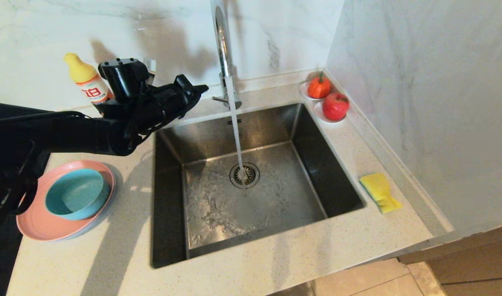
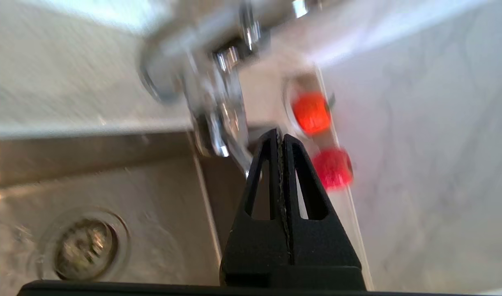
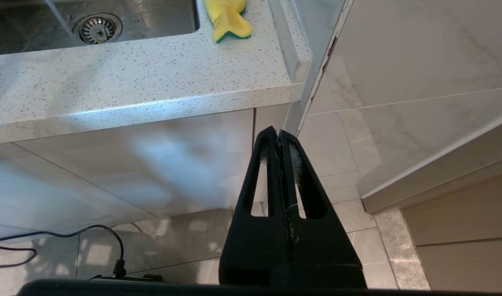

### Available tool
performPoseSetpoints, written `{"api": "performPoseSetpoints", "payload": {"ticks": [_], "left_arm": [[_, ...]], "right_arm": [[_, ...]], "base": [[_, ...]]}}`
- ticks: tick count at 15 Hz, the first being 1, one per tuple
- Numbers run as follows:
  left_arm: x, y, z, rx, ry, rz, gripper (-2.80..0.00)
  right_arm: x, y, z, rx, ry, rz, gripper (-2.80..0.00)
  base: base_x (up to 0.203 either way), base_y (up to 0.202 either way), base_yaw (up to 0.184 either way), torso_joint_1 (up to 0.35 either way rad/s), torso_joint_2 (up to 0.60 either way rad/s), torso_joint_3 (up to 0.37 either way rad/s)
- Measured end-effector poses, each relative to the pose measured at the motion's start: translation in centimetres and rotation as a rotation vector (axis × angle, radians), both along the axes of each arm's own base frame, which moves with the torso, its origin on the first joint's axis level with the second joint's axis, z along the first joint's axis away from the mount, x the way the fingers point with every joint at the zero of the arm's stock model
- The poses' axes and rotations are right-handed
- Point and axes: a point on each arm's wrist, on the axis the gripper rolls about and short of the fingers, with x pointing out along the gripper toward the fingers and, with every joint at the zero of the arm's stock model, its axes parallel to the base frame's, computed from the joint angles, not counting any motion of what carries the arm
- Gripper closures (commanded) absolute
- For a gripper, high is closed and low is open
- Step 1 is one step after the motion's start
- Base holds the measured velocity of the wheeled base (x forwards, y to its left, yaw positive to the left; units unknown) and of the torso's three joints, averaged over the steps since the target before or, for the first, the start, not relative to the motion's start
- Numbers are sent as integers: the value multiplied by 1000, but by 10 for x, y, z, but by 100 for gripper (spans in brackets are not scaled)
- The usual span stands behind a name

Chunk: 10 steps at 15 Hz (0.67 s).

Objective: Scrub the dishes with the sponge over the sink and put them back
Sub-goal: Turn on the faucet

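Note:
A teal-blue bowl (image 1: 74, 193) sits in a pink plate (image 1: 33, 224) on the counter left of the sink (image 1: 316, 135); a pale plate rim shows under the pink one. The yellow sponge (image 1: 380, 191) (image 3: 228, 18) lies on the counter right of the sink. Water runs from the chrome tap (image 1: 223, 45) (image 2: 218, 107) to the drain (image 1: 244, 174) (image 2: 84, 248). My left gripper (image 1: 201, 88) (image 2: 279, 135) is shut and empty, hovering over the sink's back left corner, left of the tap base. My right gripper (image 3: 279, 133) is shut and empty, parked above counter height, just out past the front edge.
A yellow-capped bottle (image 1: 88, 80) stands behind my left arm. Two small white saucers hold an orange fruit (image 1: 319, 87) (image 2: 312, 113) and a red fruit (image 1: 335, 106) (image 2: 332, 168) at the back right corner. A marble wall (image 1: 419, 82) closes the right side. A black cable (image 3: 90, 238) lies on the floor.

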Motion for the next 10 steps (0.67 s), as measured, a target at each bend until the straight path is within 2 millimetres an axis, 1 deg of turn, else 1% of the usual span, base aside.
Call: {"api": "performPoseSetpoints", "payload": {"ticks": [2,5,7,10], "left_arm": [[-8,1,12,1,-26,11,0],[-29,6,34,1,-65,19,0],[-51,9,56,26,-94,24,0],[-93,18,90,88,-121,59,0]], "right_arm": [[0,0,0,0,0,0,0],[0,0,0,0,0,0,0],[0,0,0,0,0,0,0],[0,0,0,0,0,0,0]], "base": [[0,0,0,0,0,0],[0,0,0,0,0,0],[0,0,0,0,0,0],[0,0,0,0,0,0]]}}
